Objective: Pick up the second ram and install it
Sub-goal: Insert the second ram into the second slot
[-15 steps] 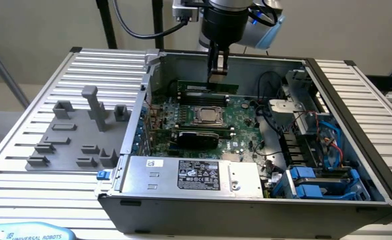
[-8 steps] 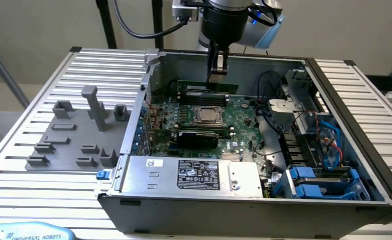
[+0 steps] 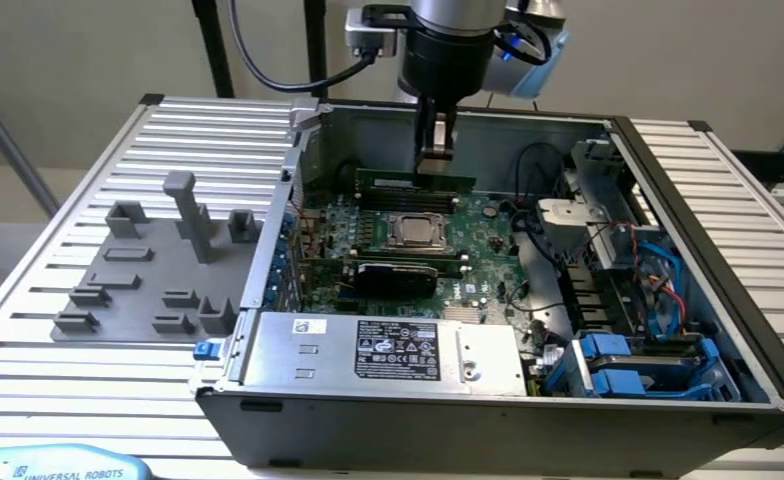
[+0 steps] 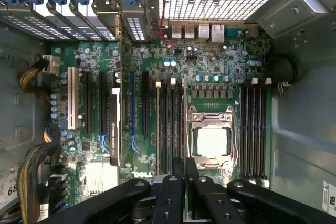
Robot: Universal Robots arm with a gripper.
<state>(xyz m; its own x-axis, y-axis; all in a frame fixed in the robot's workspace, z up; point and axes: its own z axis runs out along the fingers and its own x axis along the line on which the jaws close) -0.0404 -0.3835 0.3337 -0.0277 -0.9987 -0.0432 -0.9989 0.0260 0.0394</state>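
"DELL" (image 4: pixel 142 174) was printed in white on the green motherboard (image 3: pixel 488 245), and "UNIVERSAL ROBOTS" (image 3: pixel 61 471) showed at the exterior view's lower left. The ram (image 3: pixel 412 182), a thin green stick, stood on edge at the board's upper slots inside the grey metal case (image 3: pixel 365 135). The black claw (image 3: pixel 434 157) was narrow, pinching its top edge. A grey plastic fixture (image 3: pixel 125 290) sat on the ribbed counter (image 3: pixel 205 135).

"DELL" on the motherboard (image 4: pixel 210 72)
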